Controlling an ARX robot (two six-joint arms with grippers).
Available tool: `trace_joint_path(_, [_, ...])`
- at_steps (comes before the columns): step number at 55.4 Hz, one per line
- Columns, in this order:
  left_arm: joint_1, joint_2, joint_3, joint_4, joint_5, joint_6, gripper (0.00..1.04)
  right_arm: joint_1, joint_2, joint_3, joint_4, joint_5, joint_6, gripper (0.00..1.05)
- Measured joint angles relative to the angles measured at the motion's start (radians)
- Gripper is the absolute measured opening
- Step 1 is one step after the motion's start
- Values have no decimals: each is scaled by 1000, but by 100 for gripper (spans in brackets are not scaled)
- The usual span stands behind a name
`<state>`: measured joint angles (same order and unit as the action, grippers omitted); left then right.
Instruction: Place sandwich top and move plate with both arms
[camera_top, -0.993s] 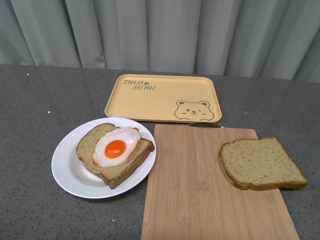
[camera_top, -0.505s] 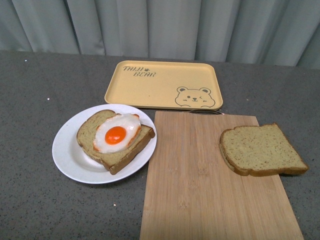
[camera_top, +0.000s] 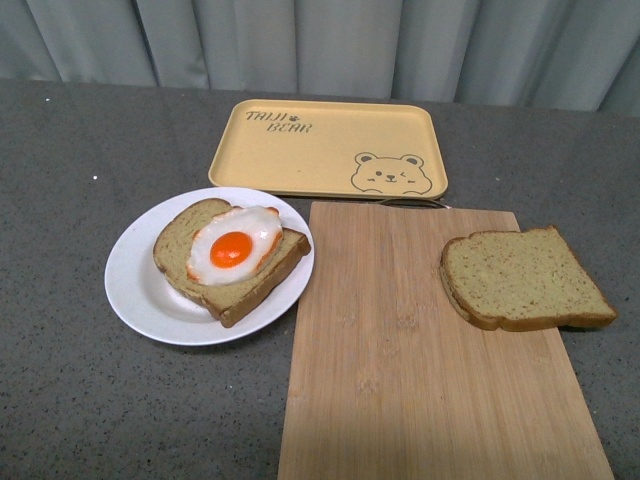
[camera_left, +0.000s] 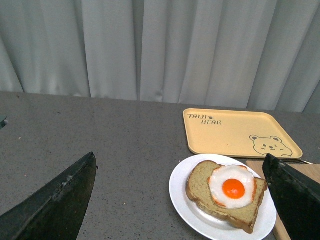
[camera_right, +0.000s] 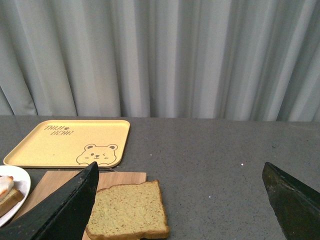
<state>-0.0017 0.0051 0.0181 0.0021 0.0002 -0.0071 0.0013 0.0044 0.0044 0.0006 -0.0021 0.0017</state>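
The sandwich top (camera_top: 522, 278), a plain brown speckled slice, lies at the right side of a wooden cutting board (camera_top: 400, 350); it also shows in the right wrist view (camera_right: 129, 210). The white plate (camera_top: 135, 285) sits left of the board and bears a bread slice with a fried egg (camera_top: 234, 246); the left wrist view shows the plate (camera_left: 182, 192) too. No arm shows in the front view. My left gripper (camera_left: 182, 192) is open and empty, well back from the plate. My right gripper (camera_right: 180, 192) is open and empty, with the sandwich top by its one finger (camera_right: 70, 210).
A yellow bear-print tray (camera_top: 330, 150) lies behind the board and plate. Grey curtains (camera_top: 320, 40) hang at the back of the dark grey speckled tabletop (camera_top: 70, 400). The board reaches the near edge of the front view.
In the front view everything has shifted upward in the picture, so the view has tilted down. The objects keep their places relative to each other.
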Motion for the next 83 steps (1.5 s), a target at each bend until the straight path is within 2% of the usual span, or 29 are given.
trace_joint_path(7, [0,0,0,0,0,0,98,3,2,0,-2,16,-8,95])
trace_joint_path(12, [0,0,0,0,-2,0,98,75,90,28,-60,277,-114,95])
trace_joint_path(15, [0,-1,0,0,0,0,98,59,168,32,-35,291,-151,95])
trace_joint_path(20, [0,-1,0,0,0,0,98,-16,319,45,48,196,-156,95])
trace_joint_path(24, [0,-1,0,0,0,0,98,-88,485,69,144,82,-147,95])
trace_joint_path(26, [0,-1,0,0,0,0,98,-133,639,105,211,-8,-143,95])
trace_joint_path(29, [0,-1,0,0,0,0,98,-169,849,172,246,-119,-129,95])
trace_joint_path(34, [0,-1,0,0,0,0,98,-203,1088,274,231,-225,-91,95])
trace_joint_path(62, [0,-1,0,0,0,0,98,-294,1802,739,35,-557,20,95])
trace_joint_path(75, [0,-1,0,0,0,0,98,-300,1967,824,19,-682,76,95])
trace_joint_path(83, [0,-1,0,0,0,0,98,-289,2036,853,43,-724,126,95])
